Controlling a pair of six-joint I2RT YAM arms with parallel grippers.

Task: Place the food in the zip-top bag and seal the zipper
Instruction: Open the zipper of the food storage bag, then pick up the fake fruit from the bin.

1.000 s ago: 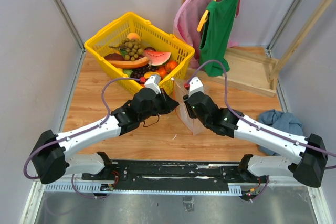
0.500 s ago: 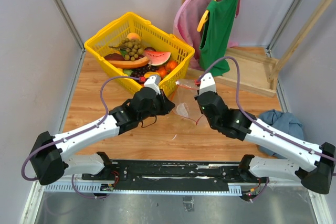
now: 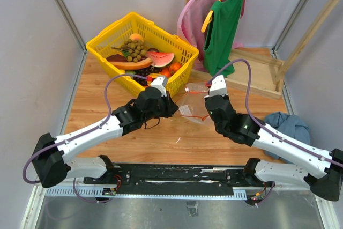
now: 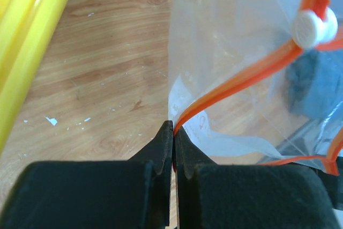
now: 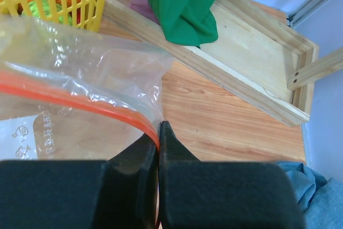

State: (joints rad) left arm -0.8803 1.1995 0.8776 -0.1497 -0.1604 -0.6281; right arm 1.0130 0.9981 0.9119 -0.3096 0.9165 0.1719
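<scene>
- Left gripper (image 4: 173,131), bottom centre, pinches the zipper (image 4: 241,76) of the zip-top bag (image 4: 225,25).
- Right gripper (image 5: 159,131) pinches the zipper too.
- Food (image 3: 140,60) sits in the yellow basket (image 3: 102,40), upper left.

zip-top bag (image 3: 194,103): clear, white label patch. zipper (image 4: 241,76): orange-red, with white slider (image 4: 313,25). basket (image 3: 107,38), 11 o'clock: yellow mesh. shirt (image 3: 222,22), 1 o'clock: green. garment (image 3: 188,22) beside it: pink. cloth (image 3: 286,124), 4 o'clock: blue. table (image 3: 161,138): light brown wood grain.

yellow basket (image 3: 110,29): far left | green shirt (image 3: 222,25), pink garment (image 3: 187,25): hanging | blue cloth (image 3: 286,123): crumpled, right
</scene>
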